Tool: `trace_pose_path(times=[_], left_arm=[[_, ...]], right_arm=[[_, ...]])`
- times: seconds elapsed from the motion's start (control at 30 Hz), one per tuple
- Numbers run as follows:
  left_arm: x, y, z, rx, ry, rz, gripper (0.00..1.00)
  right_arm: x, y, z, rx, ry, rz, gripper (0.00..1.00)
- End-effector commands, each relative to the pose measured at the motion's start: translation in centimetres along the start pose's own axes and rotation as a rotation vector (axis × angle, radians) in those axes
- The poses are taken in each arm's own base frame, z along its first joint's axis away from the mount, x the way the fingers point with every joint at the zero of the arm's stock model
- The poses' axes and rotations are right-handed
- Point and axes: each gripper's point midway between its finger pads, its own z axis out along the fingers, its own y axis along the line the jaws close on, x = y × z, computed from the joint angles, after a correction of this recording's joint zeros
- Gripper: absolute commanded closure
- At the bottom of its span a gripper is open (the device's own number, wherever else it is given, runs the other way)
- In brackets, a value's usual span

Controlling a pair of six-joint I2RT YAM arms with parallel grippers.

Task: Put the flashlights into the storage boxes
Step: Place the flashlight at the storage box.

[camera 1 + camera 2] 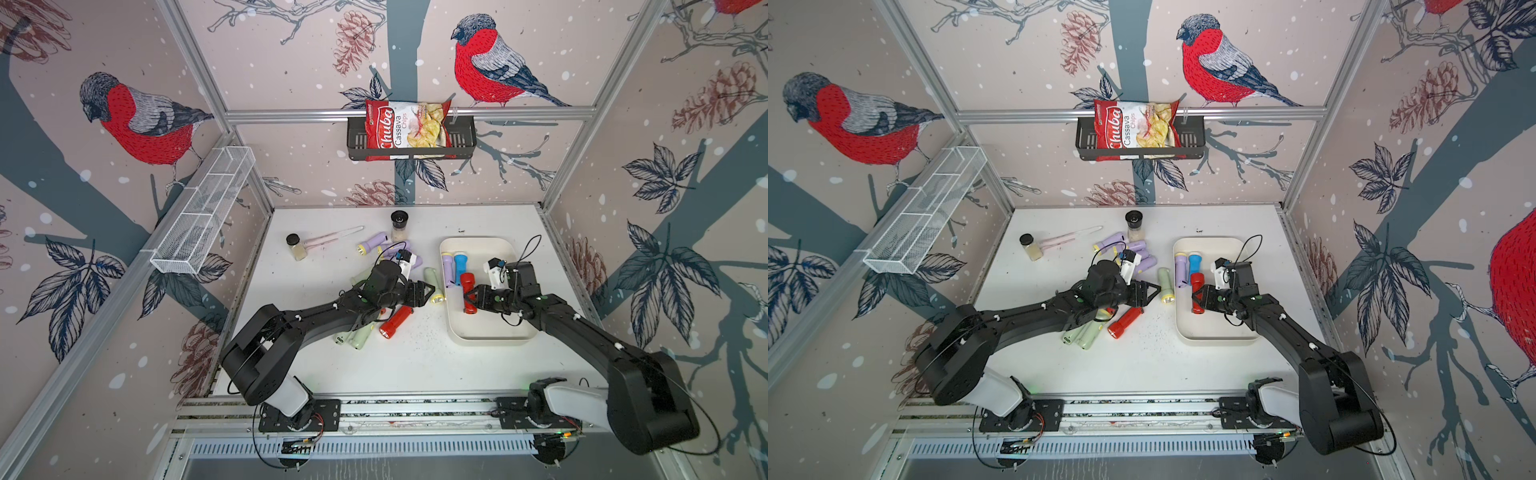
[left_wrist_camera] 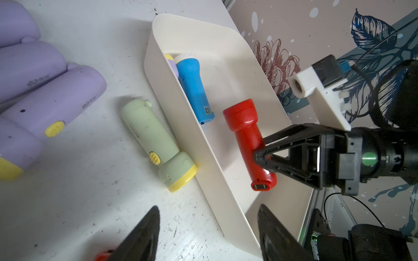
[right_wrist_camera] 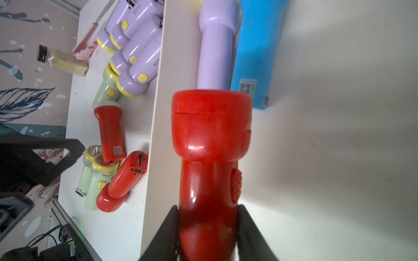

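Observation:
The cream-white storage box sits right of centre; a lilac flashlight and a blue one lie inside it. My right gripper is shut on the handle of a red flashlight inside the box, head toward the lilac one. My left gripper hangs open and empty at the box's left wall, next to a pale green flashlight lying on the table. More flashlights lie loose on the table: lilac ones, a red one and pale green ones partly under my left arm.
Two clear jars with black lids and a pink tool lie at the back of the table. A white wire mesh basket hangs on the left wall. A black shelf holds a chips bag.

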Motion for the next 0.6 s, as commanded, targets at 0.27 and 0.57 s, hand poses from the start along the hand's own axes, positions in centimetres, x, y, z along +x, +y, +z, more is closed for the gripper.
trace_pose_path(times=[0.27, 0.57], left_arm=[[-1.1, -0.5, -0.4, 0.002, -0.032, 0.036, 0.33], [-1.0, -0.4, -0.5, -0.004, -0.035, 0.041, 0.33]], right_arm=[[3.3, 0.5, 2.5, -0.021, 0.107, 0.050, 0.64], [4.2, 1.5, 3.5, -0.059, 0.138, 0.055, 0.61]])
